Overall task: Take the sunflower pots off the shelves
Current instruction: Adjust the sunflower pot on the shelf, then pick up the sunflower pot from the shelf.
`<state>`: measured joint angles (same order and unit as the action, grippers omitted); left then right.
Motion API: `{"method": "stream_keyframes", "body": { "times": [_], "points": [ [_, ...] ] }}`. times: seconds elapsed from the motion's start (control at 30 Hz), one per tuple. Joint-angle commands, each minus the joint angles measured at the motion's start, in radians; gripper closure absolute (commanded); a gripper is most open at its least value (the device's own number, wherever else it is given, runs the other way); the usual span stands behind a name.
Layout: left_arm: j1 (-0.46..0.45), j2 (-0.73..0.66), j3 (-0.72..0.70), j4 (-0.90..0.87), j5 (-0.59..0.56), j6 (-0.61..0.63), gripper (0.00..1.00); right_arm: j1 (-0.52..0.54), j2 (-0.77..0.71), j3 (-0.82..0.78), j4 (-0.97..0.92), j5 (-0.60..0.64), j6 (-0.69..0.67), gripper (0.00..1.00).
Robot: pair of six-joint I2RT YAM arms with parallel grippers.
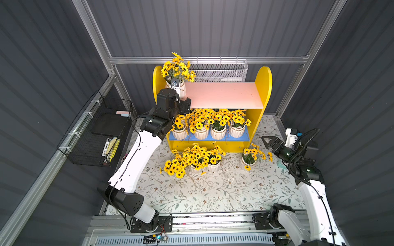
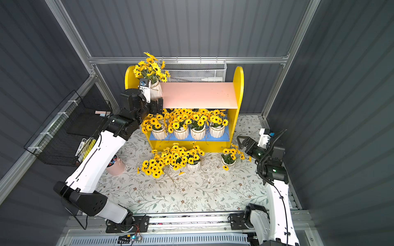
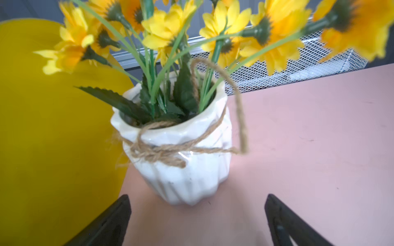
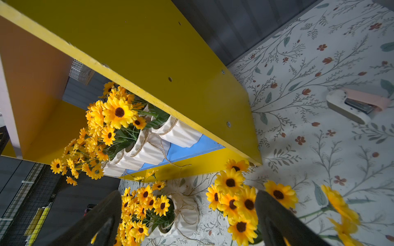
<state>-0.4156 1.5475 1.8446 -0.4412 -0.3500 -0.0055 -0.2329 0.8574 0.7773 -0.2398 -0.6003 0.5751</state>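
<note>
Sunflower pots (image 1: 218,132): four in a row on the blue board (image 1: 243,138) of the shelves (image 1: 264,85). The top pot (image 3: 187,170) stands alone at the left end of the pink board (image 1: 223,95). Three are down on the floral mat (image 1: 213,196) (two bunched in front of the unit, a lone pot (image 1: 248,163) off to the right).

My left gripper (image 3: 198,213) is released, jaws spread wide, level with the top pot. The pot stands beyond and between the fingertips, untouched. In the way there: the yellow side panel (image 3: 53,127) just beside the pot, and a loose loop of twine (image 3: 238,102) sticking out over the bare board. White mesh basket (image 1: 219,72) behind the shelves.

My right gripper (image 1: 267,142) hangs open and empty above the mat, near the shelves' right foot and the lone pot. What looks like a stapler (image 4: 358,104) lies on the mat beyond.

Black wire basket (image 1: 96,132) on the left wall. Pink cup (image 2: 116,168) on the mat beside my left forearm.
</note>
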Motion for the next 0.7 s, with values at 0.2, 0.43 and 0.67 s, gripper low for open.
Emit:
{"method": "stream_keyframes", "body": {
  "times": [0.2, 0.43, 0.67],
  "points": [
    [0.031, 0.06, 0.114, 0.0, 0.03, 0.014, 0.01, 0.005, -0.011, 0.019, 0.005, 0.013, -0.015, 0.01],
    [0.054, 0.093, 0.157, 0.004, 0.014, -0.015, 0.01, 0.006, -0.009, 0.027, 0.006, 0.009, -0.015, 0.01],
    [0.099, 0.118, 0.159, 0.03, 0.077, -0.065, 0.0, 0.005, -0.011, 0.025, 0.004, 0.006, -0.018, 0.01]
  ]
}}
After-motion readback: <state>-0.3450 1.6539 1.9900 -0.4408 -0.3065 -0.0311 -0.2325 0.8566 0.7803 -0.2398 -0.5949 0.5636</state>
